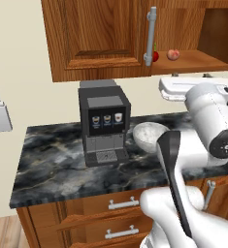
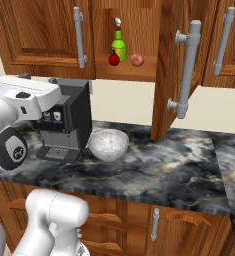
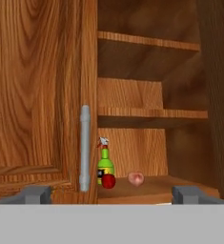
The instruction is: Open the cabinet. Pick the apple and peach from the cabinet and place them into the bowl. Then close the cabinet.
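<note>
Apple (image 3: pixel 108 181) and peach (image 3: pixel 136 178) sat on the bottom shelf of the cabinet (image 3: pixel 37 95), operator; your hand view had them around twelve o'clock of the gripper (image 3: pixel 111 194), well apart from it, apple just beside a green bottle (image 3: pixel 104 164). You had the claw spread wide, holding nothing. The right door (image 2: pixel 165 75) stood swung out, the left one shut. Below, on the dark marbled counter (image 2: pixel 159 170), the bowl (image 2: pixel 108 143) sat just at three o'clock of the black coffee machine (image 2: pixel 66 117). Wooden drawers (image 1: pixel 110 213) ran beneath.
</note>
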Controlling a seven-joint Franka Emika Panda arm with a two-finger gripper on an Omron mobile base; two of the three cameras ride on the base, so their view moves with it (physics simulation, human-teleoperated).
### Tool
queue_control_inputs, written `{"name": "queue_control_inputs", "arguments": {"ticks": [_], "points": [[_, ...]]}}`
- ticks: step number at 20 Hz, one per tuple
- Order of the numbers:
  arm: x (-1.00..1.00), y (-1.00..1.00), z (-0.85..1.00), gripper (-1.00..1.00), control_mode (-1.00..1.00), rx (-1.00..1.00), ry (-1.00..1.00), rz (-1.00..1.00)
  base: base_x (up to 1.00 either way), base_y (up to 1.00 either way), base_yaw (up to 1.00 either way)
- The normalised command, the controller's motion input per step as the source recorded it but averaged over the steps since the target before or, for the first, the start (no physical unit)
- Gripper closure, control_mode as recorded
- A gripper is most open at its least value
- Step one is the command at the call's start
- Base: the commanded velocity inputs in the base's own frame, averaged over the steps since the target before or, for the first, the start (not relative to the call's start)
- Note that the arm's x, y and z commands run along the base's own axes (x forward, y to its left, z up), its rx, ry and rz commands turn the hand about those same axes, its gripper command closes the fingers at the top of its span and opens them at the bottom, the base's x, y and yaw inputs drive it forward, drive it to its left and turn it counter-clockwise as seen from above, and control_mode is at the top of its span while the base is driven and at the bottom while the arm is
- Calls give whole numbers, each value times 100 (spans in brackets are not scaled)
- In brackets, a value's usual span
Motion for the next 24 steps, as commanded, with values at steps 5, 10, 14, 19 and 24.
{"name": "queue_control_inputs", "arguments": {"ticks": [5,10,14,19,24], "points": [[26,4,0,-100,-100,-1,1,20,0,0,0],[32,0,0,-100,-100,-2,1,22,0,0,0],[34,-2,0,-100,-100,-1,0,9,0,0,0],[56,-1,0,-100,-100,0,5,0,0,0,0],[62,-3,0,-100,-100,0,4,-3,0,0,0]]}}
